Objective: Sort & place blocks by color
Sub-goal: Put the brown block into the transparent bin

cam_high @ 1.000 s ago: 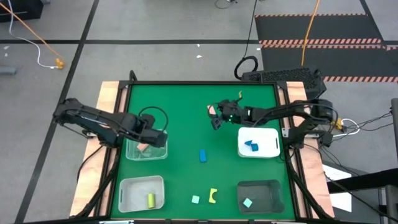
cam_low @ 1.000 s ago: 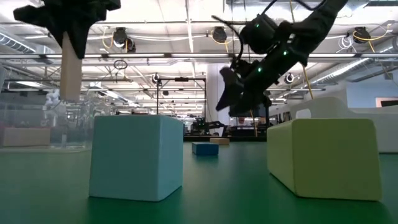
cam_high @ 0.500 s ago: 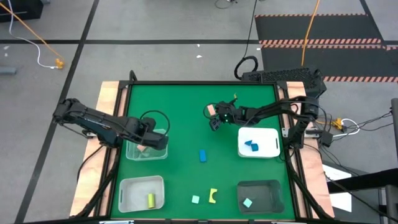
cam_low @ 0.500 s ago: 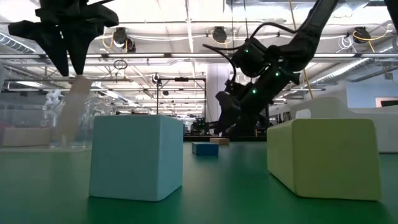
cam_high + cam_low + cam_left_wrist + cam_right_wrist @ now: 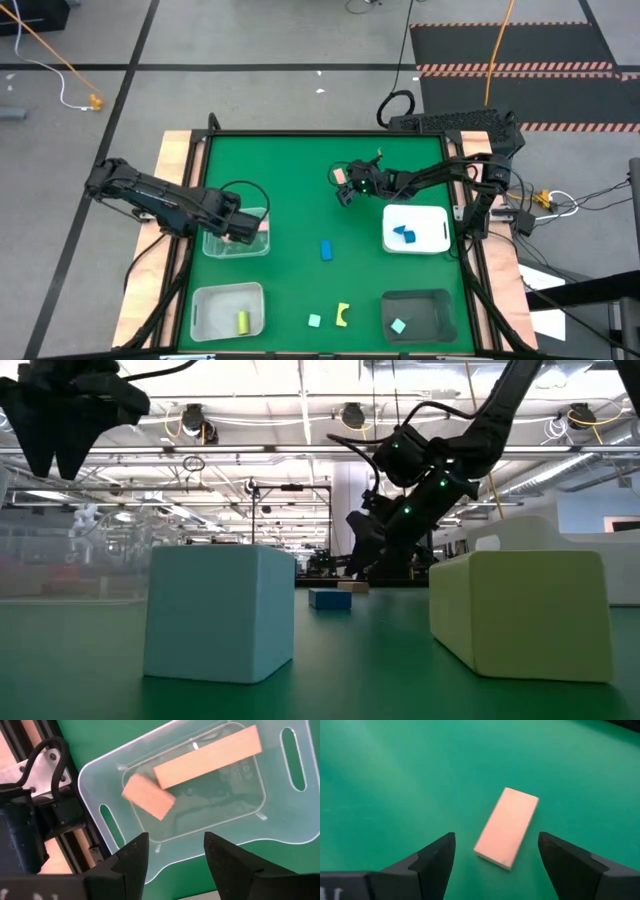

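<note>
My left gripper [image 5: 175, 842] hangs open, pointing down, over the clear tray [image 5: 236, 243] at the table's left. Inside that tray a long salmon block [image 5: 207, 756] and a short salmon block [image 5: 148, 796] lie flat on the floor. My right gripper [image 5: 496, 836] is open and slants down at a salmon block [image 5: 507, 827] lying flat on the green mat [image 5: 341, 176]. Its fingers stand on either side of the block's near end, apart from it. Loose on the mat are a blue block [image 5: 326, 250], a teal block [image 5: 315, 321] and a yellow-green block [image 5: 343, 314].
A white tray [image 5: 440, 240] at the right holds blue blocks [image 5: 404, 234]. A pale tray [image 5: 205, 310] at the near left holds a yellow-green block [image 5: 243, 321]. A dark tray [image 5: 435, 310] at the near right holds a teal block [image 5: 399, 326]. Green mat shows around the loose blocks between the trays.
My left gripper has opened and let go of the long salmon block, which tipped over and dropped into the clear tray; the gripper has sunk a little over the tray. My right gripper has come down toward the salmon block on the mat.
</note>
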